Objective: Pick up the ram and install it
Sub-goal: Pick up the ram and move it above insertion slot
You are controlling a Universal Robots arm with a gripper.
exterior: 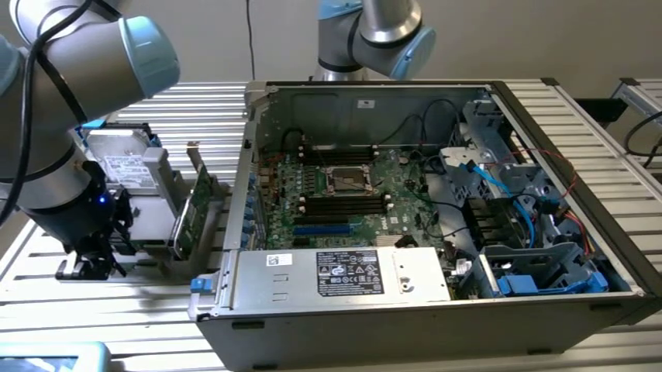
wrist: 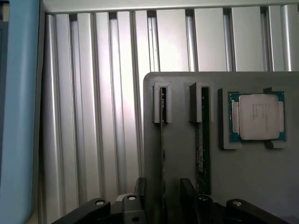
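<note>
At the exterior view's left, beside the computer case (exterior: pixel 414 329), the pincer (exterior: pixel 88 263) has its jaws partly open, gripping nothing. Its fingers (wrist: pixel 140 186) straddle the ram (wrist: pixel 162 135) without touching it, a thin stick standing edge-on in a grey holder (wrist: pixel 252 186), beside a second green board (wrist: pixel 202 140).

ram (wrist: pixel 162 140) end hidden behind tool (wrist: pixel 163 186), tool body cropped

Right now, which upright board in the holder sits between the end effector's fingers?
The thin ram, standing farther from the silver chip; the wider board stands outside them.
</note>
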